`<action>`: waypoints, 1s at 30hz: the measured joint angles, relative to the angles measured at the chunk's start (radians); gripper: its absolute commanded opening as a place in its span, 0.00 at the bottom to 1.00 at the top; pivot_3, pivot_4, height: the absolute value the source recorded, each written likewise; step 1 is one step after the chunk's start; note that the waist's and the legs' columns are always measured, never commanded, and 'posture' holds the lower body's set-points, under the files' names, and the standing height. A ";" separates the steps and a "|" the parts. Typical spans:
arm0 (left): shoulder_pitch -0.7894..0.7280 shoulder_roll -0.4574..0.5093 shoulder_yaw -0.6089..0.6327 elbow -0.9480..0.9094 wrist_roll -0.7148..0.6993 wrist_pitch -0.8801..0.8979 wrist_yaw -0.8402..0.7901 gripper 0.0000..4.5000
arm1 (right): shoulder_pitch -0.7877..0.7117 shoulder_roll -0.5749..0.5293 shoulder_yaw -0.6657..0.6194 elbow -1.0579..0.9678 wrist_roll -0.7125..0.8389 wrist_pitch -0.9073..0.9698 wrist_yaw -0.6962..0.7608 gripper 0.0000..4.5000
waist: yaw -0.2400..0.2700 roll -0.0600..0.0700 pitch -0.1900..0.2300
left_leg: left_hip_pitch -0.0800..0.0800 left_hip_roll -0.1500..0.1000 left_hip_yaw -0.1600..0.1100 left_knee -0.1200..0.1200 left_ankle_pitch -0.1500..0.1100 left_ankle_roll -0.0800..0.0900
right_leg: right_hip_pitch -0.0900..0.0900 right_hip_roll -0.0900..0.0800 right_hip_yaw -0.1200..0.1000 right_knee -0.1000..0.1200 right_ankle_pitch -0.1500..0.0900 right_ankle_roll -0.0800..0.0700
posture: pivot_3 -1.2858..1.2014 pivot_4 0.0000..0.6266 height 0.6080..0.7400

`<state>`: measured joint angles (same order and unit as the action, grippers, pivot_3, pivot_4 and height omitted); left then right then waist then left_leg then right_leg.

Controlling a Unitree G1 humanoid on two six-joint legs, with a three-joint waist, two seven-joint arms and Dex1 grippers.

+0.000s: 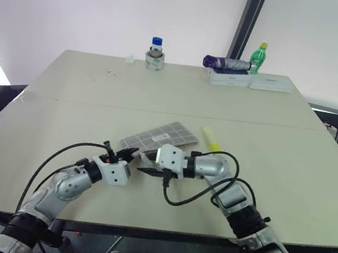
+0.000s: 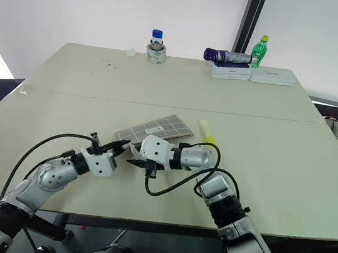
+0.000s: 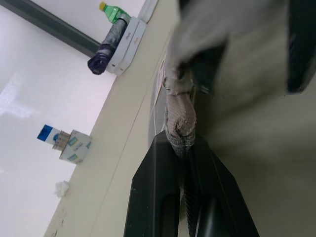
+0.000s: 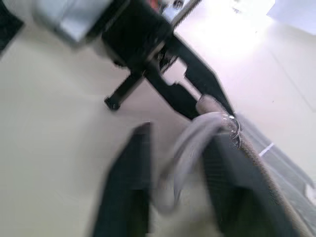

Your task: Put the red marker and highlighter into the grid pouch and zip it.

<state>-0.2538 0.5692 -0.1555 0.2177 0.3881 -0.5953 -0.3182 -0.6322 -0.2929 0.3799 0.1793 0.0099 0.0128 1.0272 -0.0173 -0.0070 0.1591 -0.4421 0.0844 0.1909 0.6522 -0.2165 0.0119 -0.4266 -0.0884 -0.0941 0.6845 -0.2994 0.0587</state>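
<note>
The grid pouch (image 1: 165, 133) lies flat on the table, grey with white lines. My left gripper (image 1: 132, 153) is shut on the fabric end (image 3: 180, 126) of the pouch's near corner. My right gripper (image 1: 145, 163) points left at that same corner. Its fingers (image 4: 126, 187) stand apart, open, with a grey loop (image 4: 195, 136) of the pouch between them, close to the left gripper's black fingers (image 4: 197, 91). The yellow highlighter (image 1: 210, 140) lies on the table just right of the pouch. The red marker is hidden from view.
Along the far edge stand a tape roll with a blue-capped bottle (image 1: 155, 55), a folded purple umbrella (image 1: 227, 63) on a white box (image 1: 229, 78), a green bottle (image 1: 259, 58) and another white box (image 1: 272, 83). Black cables loop off both wrists near the front edge.
</note>
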 measured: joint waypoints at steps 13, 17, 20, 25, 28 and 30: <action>0.028 0.021 0.041 -0.024 -0.052 0.019 0.000 0.00 | 0.119 -0.169 -0.179 -0.175 0.215 0.158 0.072 0.99 | 0.003 0.000 0.000 | 0.000 0.000 -0.001 0.000 -0.004 0.007 | 0.000 -0.001 -0.001 0.000 0.000 0.000 | 0.52 0.24 1.00; 0.051 0.041 0.066 -0.024 -0.055 0.011 0.018 0.00 | 0.171 -0.196 -0.308 -0.180 0.228 0.146 -0.025 0.99 | 0.003 -0.001 0.000 | 0.000 0.000 -0.001 0.000 -0.004 0.007 | 0.000 -0.001 -0.001 0.000 0.000 0.000 | 0.52 0.24 1.00; 0.054 0.049 0.067 -0.024 -0.052 -0.010 0.028 0.00 | 0.236 -0.199 -0.373 -0.220 0.239 0.151 -0.093 0.99 | 0.004 -0.001 0.000 | 0.000 0.000 -0.001 0.000 -0.004 0.007 | 0.000 -0.001 -0.001 -0.001 0.000 0.000 | 0.52 0.24 1.00; 0.071 0.057 0.089 -0.023 -0.057 -0.023 0.039 0.00 | 0.451 -0.192 -0.451 -0.359 0.256 0.188 -0.210 0.99 | 0.005 -0.001 0.000 | 0.000 -0.001 -0.002 -0.001 -0.004 0.007 | 0.001 -0.001 -0.001 -0.001 0.000 0.000 | 0.52 0.24 1.00; 0.072 0.057 0.093 -0.023 -0.066 -0.029 0.041 0.00 | 0.530 -0.141 -0.483 -0.453 0.242 0.202 -0.339 0.99 | 0.000 -0.001 0.000 | 0.000 0.000 -0.002 -0.001 -0.004 0.006 | 0.001 0.000 -0.001 -0.001 0.000 0.000 | 0.52 0.24 1.00; 0.072 0.056 0.093 -0.020 -0.067 -0.034 0.042 0.00 | 0.567 -0.099 -0.484 -0.505 0.219 0.203 -0.421 0.99 | 0.000 -0.001 0.000 | 0.000 0.000 -0.003 -0.001 -0.004 0.006 | 0.001 0.000 -0.001 -0.001 0.000 0.000 | 0.52 0.24 1.00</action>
<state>-0.1817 0.6256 -0.0624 0.1976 0.3216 -0.6291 -0.2765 -0.0654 -0.3922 -0.1037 -0.3261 0.2288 0.2159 0.6063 -0.0170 -0.0078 0.1595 -0.4419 0.0845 0.1879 0.6511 -0.2203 0.0176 -0.4259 -0.0885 -0.0947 0.6832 -0.2994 0.0587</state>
